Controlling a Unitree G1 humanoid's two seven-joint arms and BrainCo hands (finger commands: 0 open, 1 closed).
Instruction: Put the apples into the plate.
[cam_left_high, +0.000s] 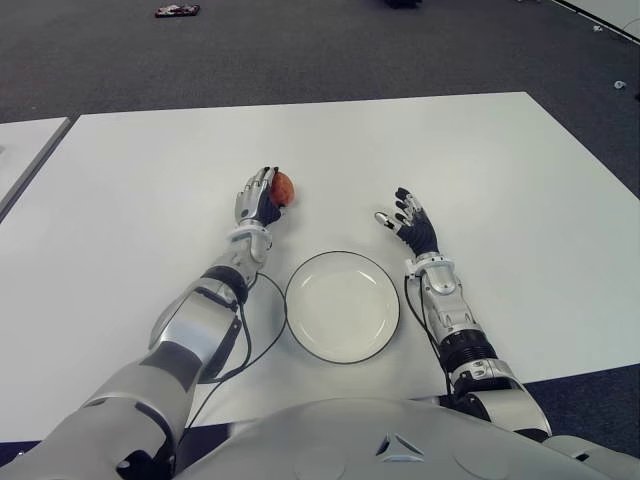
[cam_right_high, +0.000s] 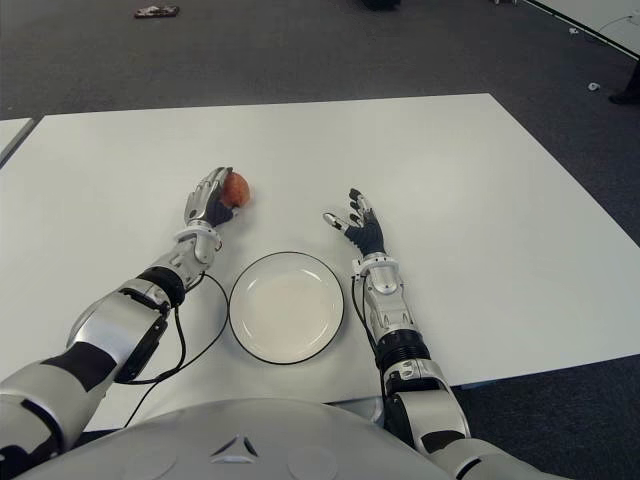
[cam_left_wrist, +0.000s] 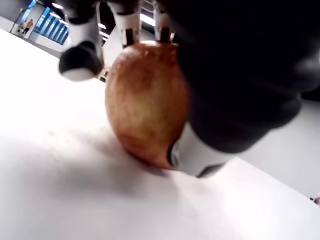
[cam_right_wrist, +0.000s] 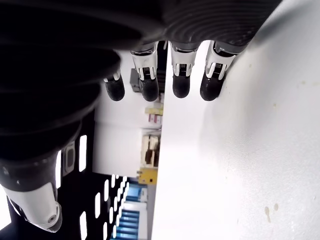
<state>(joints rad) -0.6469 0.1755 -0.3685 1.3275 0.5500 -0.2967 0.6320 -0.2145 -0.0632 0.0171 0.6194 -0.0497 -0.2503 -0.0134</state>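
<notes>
Your left hand is out on the white table at about 11 o'clock from the plate, and it is wrapped around the apple. The left wrist view shows the reddish-yellow fruit held between the thumb on one side and the curled fingers on the other, with its underside touching the table. So the apple sits on the table, well clear of the plate's rim, gripped but not lifted.

Your right hand shows at about 1 o'clock from the plate, near its rim but apart from it. Its fingers are spread and extended, holding nothing; the right wrist view shows bare table and the room beyond it past the fingertips.

The plate is white with a thin dark edge, lies flat between your two forearms and has nothing in it. A black cable runs from your left forearm along the table, curving just beside the plate's left edge.

At 12 o'clock, beyond the table's far edge, a small dark object lies on the grey floor; you cannot tell what it is.
</notes>
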